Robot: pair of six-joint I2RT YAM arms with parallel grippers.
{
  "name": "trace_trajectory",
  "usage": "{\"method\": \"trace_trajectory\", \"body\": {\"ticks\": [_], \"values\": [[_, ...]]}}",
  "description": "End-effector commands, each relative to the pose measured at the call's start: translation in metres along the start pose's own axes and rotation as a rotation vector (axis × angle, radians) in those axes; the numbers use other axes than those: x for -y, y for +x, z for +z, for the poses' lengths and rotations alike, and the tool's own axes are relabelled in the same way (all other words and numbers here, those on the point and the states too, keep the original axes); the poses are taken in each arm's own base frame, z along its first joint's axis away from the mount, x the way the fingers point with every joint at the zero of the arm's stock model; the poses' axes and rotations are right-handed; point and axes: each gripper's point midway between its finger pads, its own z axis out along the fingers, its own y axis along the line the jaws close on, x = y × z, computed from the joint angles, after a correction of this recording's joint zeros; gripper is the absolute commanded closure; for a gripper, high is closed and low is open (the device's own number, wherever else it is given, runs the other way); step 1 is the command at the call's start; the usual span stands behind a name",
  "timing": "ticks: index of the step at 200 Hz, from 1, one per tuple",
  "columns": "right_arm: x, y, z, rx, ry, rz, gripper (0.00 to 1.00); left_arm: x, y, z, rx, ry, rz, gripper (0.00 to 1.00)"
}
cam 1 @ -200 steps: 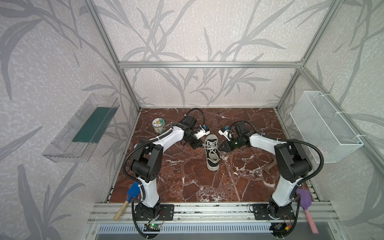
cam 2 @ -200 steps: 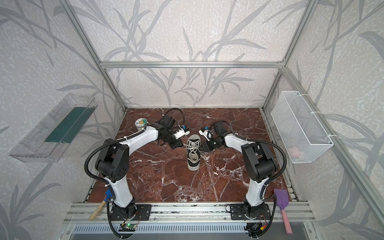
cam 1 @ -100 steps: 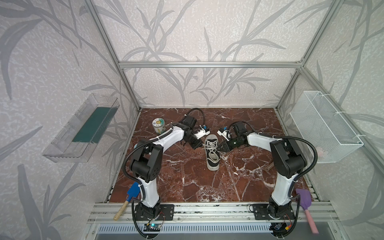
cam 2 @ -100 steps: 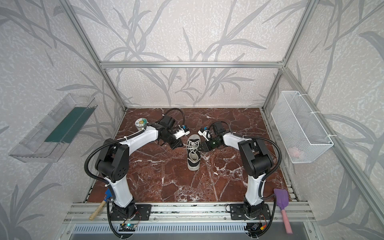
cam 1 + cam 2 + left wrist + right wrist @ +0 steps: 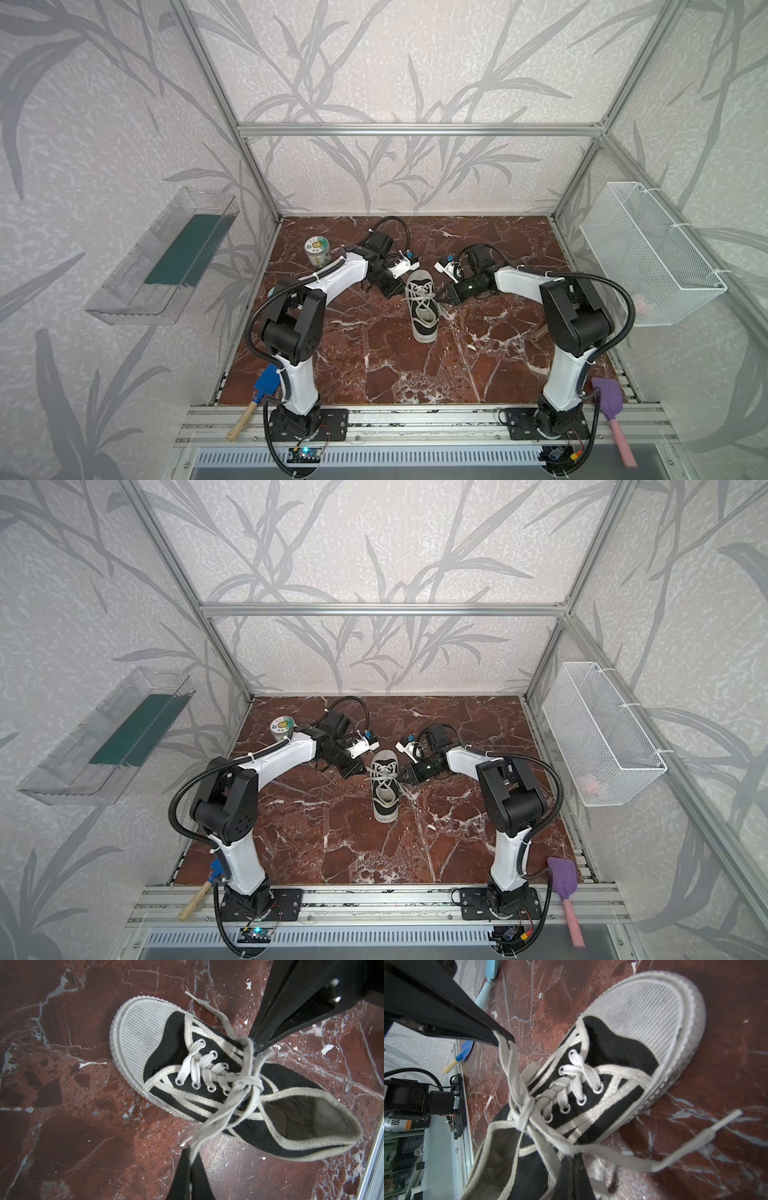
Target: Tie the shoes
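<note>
left tool (image 5: 190, 1154): clenched, one strand of the flat white woven laces (image 5: 248, 1082) pinched | right tool (image 5: 572, 1160): clenched on the other strand | small black canvas sneaker with ribbed white rubber toe cap (image 5: 172, 1047): set between both tools on the red-brown marbled surface (image 5: 62, 1136), laces tied in a loose bow above the eyelets

A can (image 5: 318, 250) stands on the marble table (image 5: 374, 365) — blue spatula (image 5: 266, 382), purple spatula (image 5: 607, 400) at its front corners.
</note>
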Motion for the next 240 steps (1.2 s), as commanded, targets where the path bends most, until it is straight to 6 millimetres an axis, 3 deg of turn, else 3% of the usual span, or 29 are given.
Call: {"method": "trace_trajectory", "body": {"ticks": [1,50,140,240], "values": [[-0.014,-0.007,-0.014,0.029,0.012,-0.031,1.00,0.003,0.002,-0.004,-0.017,0.000,0.023,1.00],[-0.019,-0.005,-0.022,0.033,0.030,-0.028,1.00,-0.002,0.003,-0.007,-0.025,-0.031,0.031,1.00],[-0.009,0.009,-0.022,-0.035,0.163,0.001,1.00,0.000,0.006,-0.008,-0.032,-0.029,0.025,1.00],[-0.001,0.016,-0.027,-0.037,0.232,0.013,1.00,-0.016,0.018,-0.008,-0.087,-0.115,0.007,1.00]]}}
